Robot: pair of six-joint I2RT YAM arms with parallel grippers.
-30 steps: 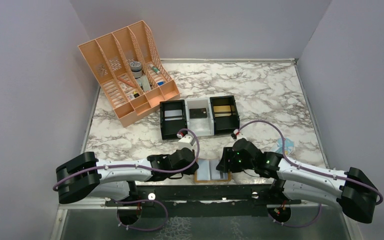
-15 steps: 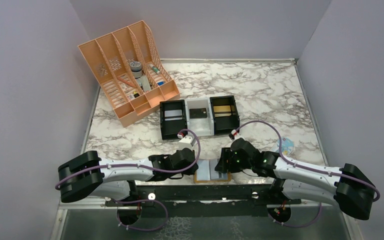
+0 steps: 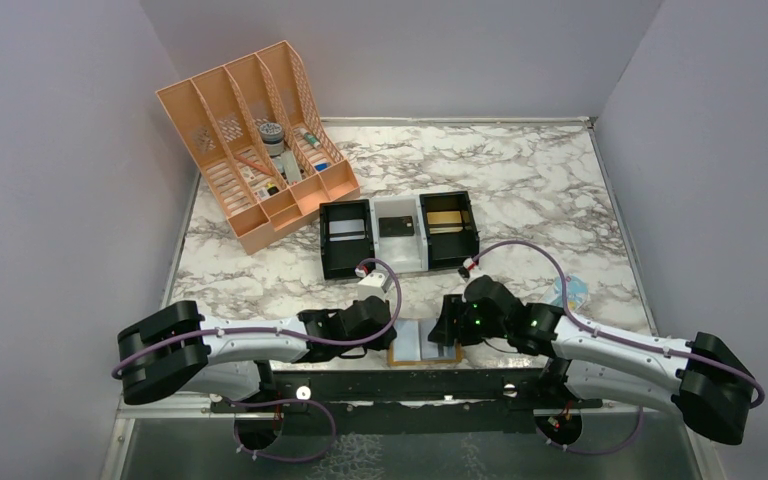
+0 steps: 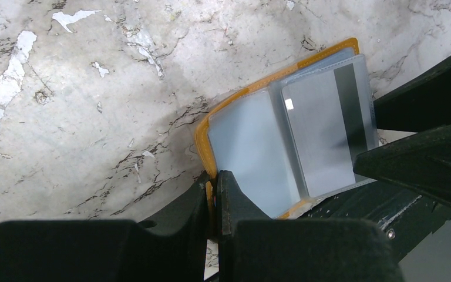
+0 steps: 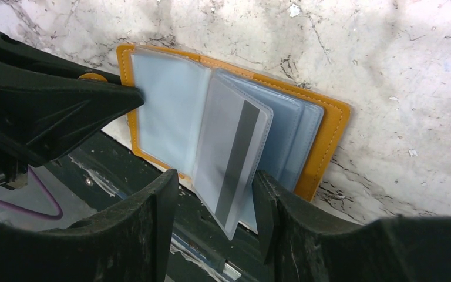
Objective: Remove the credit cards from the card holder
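The card holder [image 3: 423,346] lies open like a book at the near edge of the table [image 3: 520,180], between the two arms. Its yellow-brown cover faces down and the pale blue-grey inner pages face up. In the right wrist view its near side sticks out a little over the table edge, above a dark bar [image 3: 410,385].

The left claw [image 4: 214,183] is closed on the left edge of the card holder [image 4: 252,147]. Its two fingers pinch the yellow-brown border from both sides.

The right claw [image 5: 214,176] is at the right half of the card holder [image 5: 323,135]. Its fingers [image 5: 152,205] stand apart, and one clear plastic page stands up between them, lifted off the other pages. Inside this page sits a grey card [image 5: 235,158] with a dark stripe along it. The left wrist view shows the same card [image 4: 323,129] in its page. I cannot tell whether the fingers press on the edges of the page or are only beside it.

Farther back, near the middle of the table, three small bins stand in a row and touch each other: a black bin [image 3: 345,238], a white bin [image 3: 398,232] and another black bin [image 3: 450,228]. An orange file rack [image 3: 250,140] stands at the far left corner with small things in its slots. A blue plastic packet [image 3: 570,292] lies just behind the right arm.
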